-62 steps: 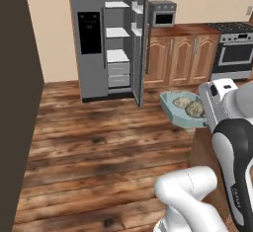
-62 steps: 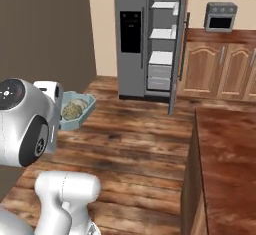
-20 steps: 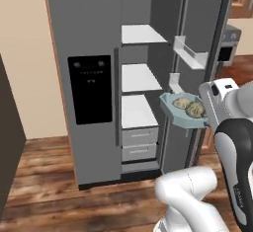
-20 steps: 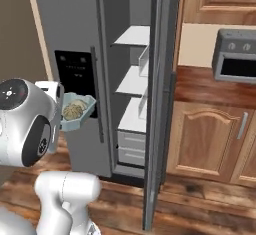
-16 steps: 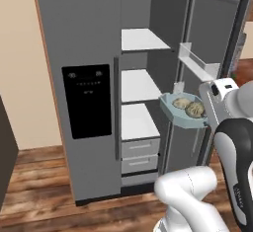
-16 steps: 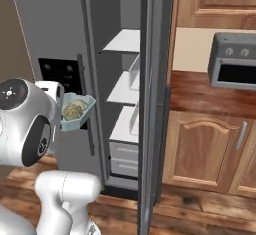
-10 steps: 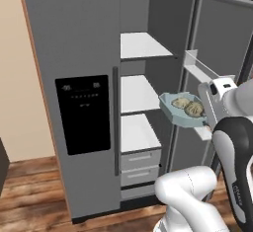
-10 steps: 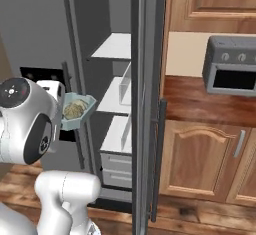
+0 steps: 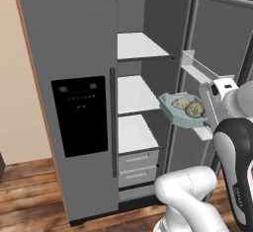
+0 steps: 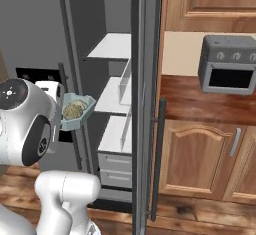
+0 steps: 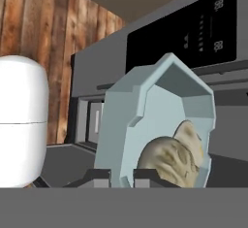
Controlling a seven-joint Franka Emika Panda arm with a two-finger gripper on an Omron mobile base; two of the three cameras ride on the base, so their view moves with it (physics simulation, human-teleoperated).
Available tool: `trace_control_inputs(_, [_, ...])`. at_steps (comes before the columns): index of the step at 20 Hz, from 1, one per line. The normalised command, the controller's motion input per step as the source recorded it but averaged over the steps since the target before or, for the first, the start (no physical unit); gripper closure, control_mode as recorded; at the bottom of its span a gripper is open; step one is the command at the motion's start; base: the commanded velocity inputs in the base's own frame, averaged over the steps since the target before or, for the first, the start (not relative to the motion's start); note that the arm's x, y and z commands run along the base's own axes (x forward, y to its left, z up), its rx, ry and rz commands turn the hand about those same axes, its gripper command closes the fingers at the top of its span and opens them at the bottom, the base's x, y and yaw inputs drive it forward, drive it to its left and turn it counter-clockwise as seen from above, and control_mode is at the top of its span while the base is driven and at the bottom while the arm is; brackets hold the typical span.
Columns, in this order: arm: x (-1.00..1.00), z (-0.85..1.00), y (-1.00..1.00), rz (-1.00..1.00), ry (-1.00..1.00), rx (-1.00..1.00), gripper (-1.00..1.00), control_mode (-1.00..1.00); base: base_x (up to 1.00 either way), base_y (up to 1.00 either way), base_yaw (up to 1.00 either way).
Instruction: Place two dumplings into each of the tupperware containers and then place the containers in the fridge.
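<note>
Currently we are in the placing step: the tool [image 11: 122, 174] is clamped on the rim of the light blue octagonal tupperware container [image 9: 184, 110], which carries two pale tan dumplings [image 9: 188, 105] before the open tall dark grey fridge [image 9: 79, 58]. Next we judge it must reach a white shelf [image 9: 132, 94].

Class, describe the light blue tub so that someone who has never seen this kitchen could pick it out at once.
Find the tall grey fridge with its right door open. In front of its middle white shelf, the gripper holds a shallow tub. It is the one light blue, eight-sided thing here, with two tan dumplings inside.
</note>
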Motion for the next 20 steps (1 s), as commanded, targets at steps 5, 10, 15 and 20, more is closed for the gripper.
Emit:
trace_control_inputs(5, [0.00,0.00,0.00,0.00,0.00,0.00,1.00,1.00,-0.04,0.34,0.00])
trace_control_inputs(10, [0.00,0.00,0.00,0.00,0.00,0.00,1.00,1.00,0.01,0.39,0.00])
trace_control_inputs(15, [0.00,0.00,0.00,0.00,0.00,0.00,1.00,1.00,0.71,0.01,0.00])
trace_control_inputs(20, [0.00,0.00,0.00,0.00,0.00,0.00,1.00,1.00,0.73,0.00,0.00])
